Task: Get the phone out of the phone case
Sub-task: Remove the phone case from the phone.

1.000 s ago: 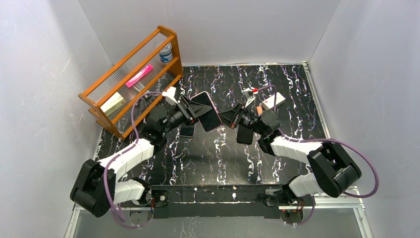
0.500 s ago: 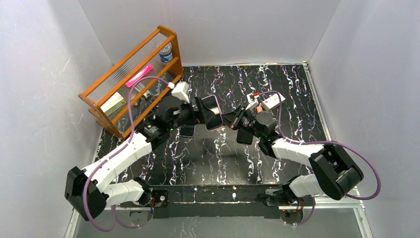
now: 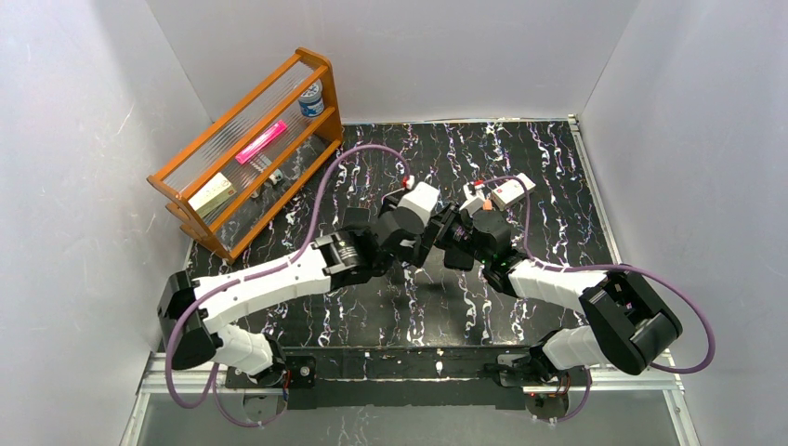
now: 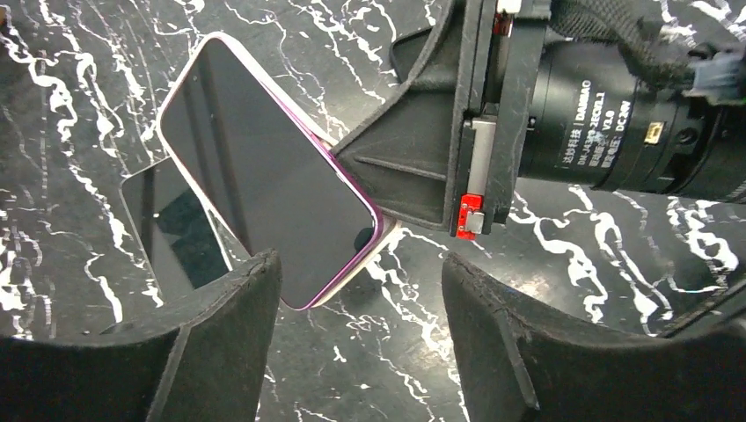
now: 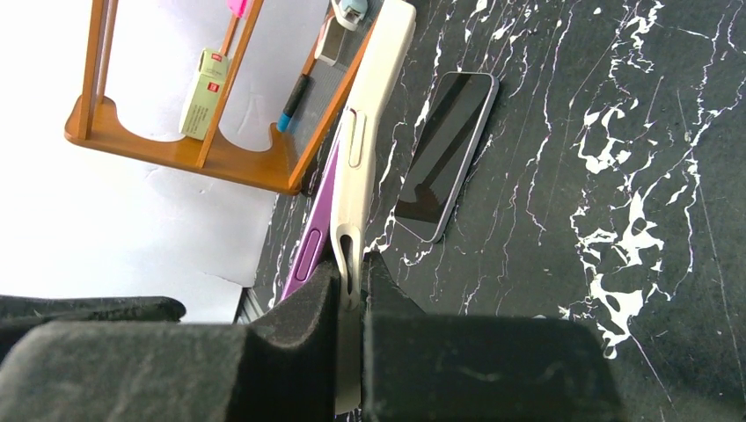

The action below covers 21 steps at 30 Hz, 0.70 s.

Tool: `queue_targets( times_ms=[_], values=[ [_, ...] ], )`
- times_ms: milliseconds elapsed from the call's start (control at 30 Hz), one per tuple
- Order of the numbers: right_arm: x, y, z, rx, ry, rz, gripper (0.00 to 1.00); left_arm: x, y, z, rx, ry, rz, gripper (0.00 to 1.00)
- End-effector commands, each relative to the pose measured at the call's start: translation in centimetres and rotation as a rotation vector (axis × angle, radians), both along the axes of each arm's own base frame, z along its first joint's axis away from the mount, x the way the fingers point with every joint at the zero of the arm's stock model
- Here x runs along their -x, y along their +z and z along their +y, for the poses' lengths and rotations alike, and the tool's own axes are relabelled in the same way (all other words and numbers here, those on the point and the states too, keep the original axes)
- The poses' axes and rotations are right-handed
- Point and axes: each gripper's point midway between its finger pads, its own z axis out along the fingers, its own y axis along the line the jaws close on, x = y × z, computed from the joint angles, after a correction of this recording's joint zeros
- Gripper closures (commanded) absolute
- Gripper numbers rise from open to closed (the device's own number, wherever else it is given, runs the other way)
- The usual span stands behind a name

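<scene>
In the right wrist view my right gripper (image 5: 354, 280) is shut on the bottom edge of the white phone case (image 5: 374, 114), holding it upright on its edge. The purple-edged phone (image 5: 310, 239) stands slightly apart from the case at that end. The left wrist view looks onto the phone's dark screen (image 4: 264, 171), with the right gripper's fingers (image 4: 409, 167) on its right corner. My left gripper (image 4: 361, 303) hangs open just in front, its left finger (image 4: 233, 321) beside the phone's lower corner, nothing between the jaws. From above, the left wrist (image 3: 415, 206) hides the phone.
A second dark phone (image 5: 446, 151) lies flat on the black marbled table (image 3: 390, 307), beside the held one. A wooden shelf (image 3: 243, 153) with small items stands at the back left. A white box (image 3: 513, 190) lies at the back right.
My left arm has swung right from the phone's left side and now reaches over it toward the right gripper. Its jaws widened briefly, then narrowed. The right gripper kept its hold.
</scene>
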Motion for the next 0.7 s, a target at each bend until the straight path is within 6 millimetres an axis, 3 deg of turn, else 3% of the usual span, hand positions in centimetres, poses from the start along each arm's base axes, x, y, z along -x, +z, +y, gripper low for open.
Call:
queue_targets(
  times_ms=[0,67,267,667],
  values=[
    [-0.6,5.3,0.6,-0.121,-0.009,-0.103,0.99,-1.0,0.9,1.4,-0.178,0.042,-0.106,0.4],
    [-0.5,5.3,0.7,-0.123,-0.006,-0.1,0.99,-1.0,0.5,1.0,-0.208,0.03,-0.109,0.47],
    [-0.3,5.4,1.0,-0.128,0.004,-0.094,0.99,-1.7,-0.3,0.5,-0.301,0.044,-0.15,0.54],
    [0.4,6.1,1.6,-0.164,0.033,-0.086,0.99,-2.4,-2.9,0.2,-0.494,0.042,-0.195,0.54]
  ],
)
